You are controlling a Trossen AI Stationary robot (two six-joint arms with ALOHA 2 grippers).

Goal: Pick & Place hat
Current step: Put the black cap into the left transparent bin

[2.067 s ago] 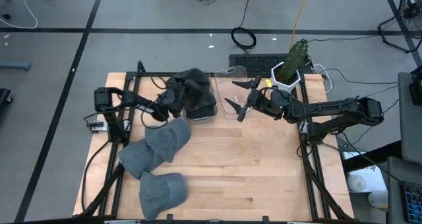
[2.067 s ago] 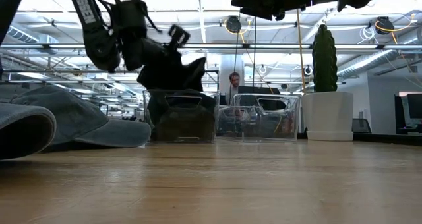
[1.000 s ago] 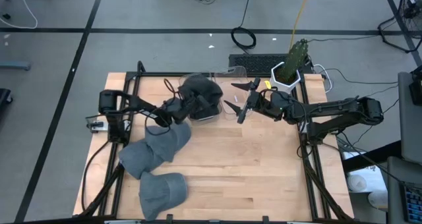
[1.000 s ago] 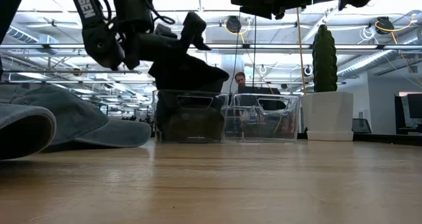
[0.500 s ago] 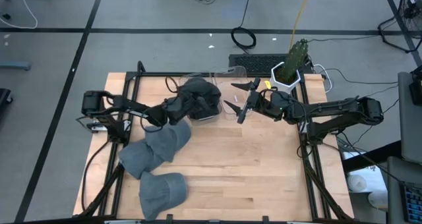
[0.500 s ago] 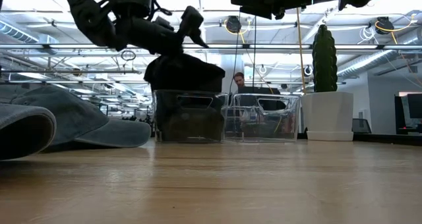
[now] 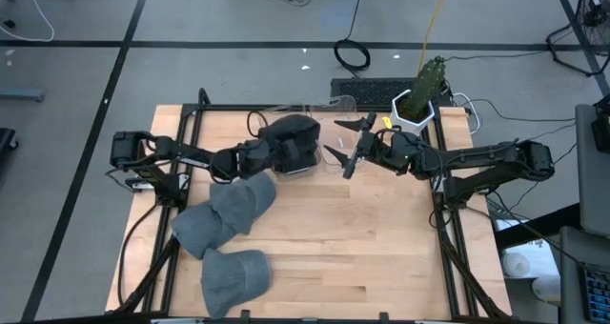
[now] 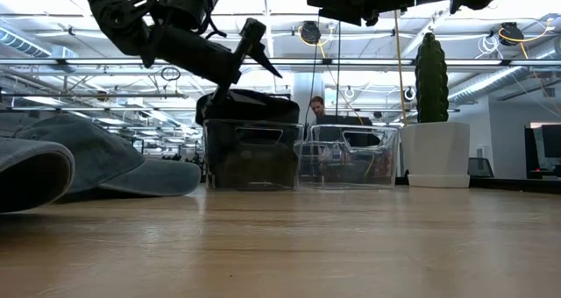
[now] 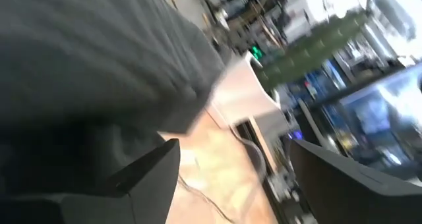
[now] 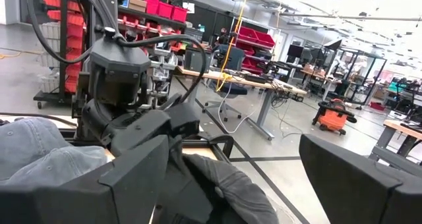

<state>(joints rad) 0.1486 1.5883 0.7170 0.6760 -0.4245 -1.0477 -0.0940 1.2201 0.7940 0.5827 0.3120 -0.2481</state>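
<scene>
A wooden table (image 7: 362,238) fills the centre of the overhead frame. Three grey hats (image 7: 229,238) lie at its lower left. At upper centre, a dark hat (image 7: 291,138) sits in a clear bin (image 8: 250,153). Just above it, the left gripper (image 7: 257,154) hovers, fingers spread and released. To the right, the right gripper (image 7: 345,145) waits above a second clear bin (image 8: 349,156), fingers spread, holding nothing.

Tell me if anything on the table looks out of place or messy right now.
The dark hat bulges above the rim of the clear bin rather than sitting down inside it, with the open left gripper at its edge. Three grey hats lie overlapping in a loose heap on the table. The right gripper waits open over the neighbouring bin.
</scene>
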